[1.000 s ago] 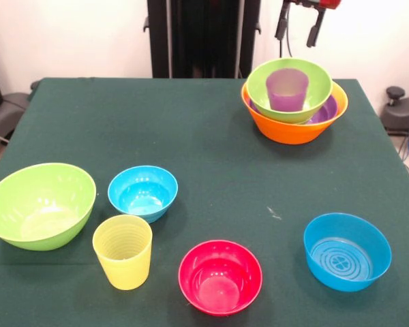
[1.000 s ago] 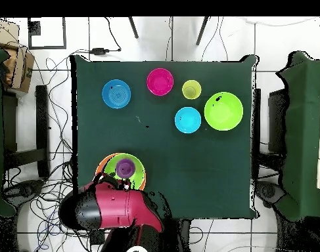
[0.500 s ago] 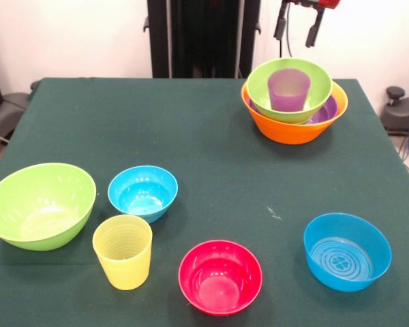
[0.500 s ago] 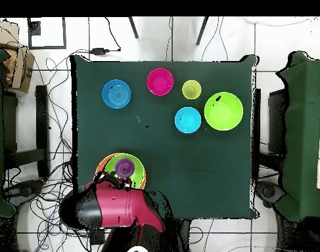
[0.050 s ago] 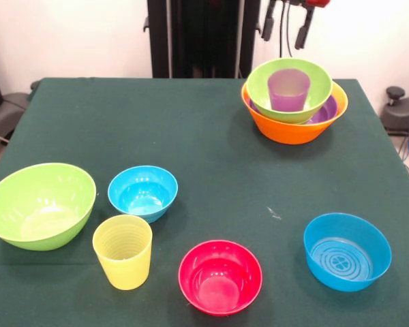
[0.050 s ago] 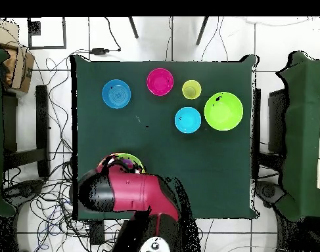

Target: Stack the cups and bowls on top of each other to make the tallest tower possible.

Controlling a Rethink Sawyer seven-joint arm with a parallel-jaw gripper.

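Gripper [image 5: 287, 26] raised above and behind the tower [image 5: 294, 102], its two fingers apart and holding nothing; the tower, an orange bowl [image 5: 293, 128] nesting purple and green bowls with the purple cup [image 5: 288, 88] on top, sits near the table's [image 5: 211, 150] far right corner; green cloth left of the tower lies bare.

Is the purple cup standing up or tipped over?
Standing up. The purple cup sits mouth-up inside the green bowl on the tower, its rim level.
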